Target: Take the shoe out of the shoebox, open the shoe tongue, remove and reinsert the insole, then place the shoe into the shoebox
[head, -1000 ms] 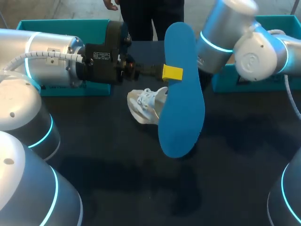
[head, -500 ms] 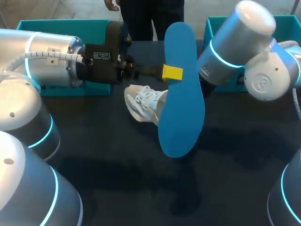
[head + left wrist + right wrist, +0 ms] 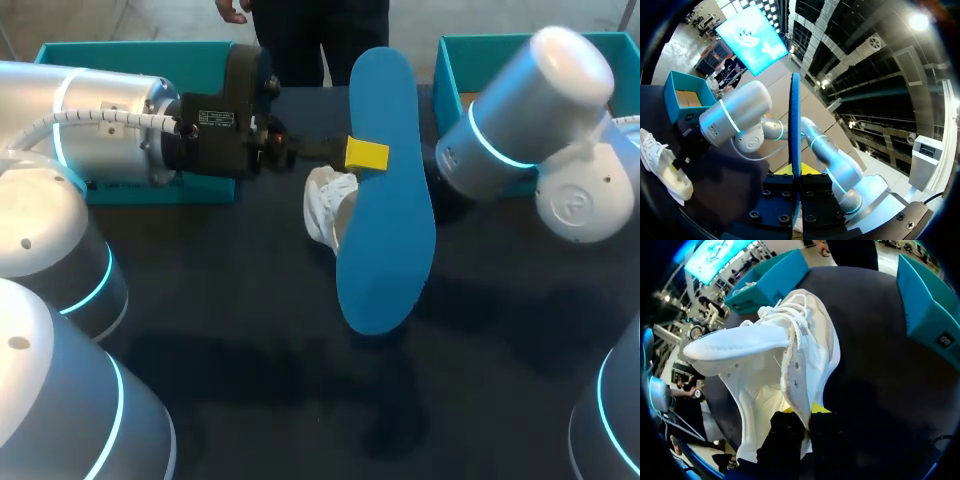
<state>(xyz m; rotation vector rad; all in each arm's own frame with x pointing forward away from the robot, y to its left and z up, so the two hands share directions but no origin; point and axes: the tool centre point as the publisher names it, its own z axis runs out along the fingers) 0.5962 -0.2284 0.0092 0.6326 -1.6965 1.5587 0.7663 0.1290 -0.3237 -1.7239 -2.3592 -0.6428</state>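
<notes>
centre of the frame, our left gripper (image 3: 365,155) is clamped on the blue insole (image 3: 385,230), which shows edge-on between its fingers in the wrist view. it looks light and bendy, so this mid-length pinch suits it. just behind, our right gripper (image 3: 801,412) pinches the white shoe (image 3: 790,355) by its soft collar wall, seemingly lifted. the teal shoebox (image 3: 445,60) sits upper right.
</notes>
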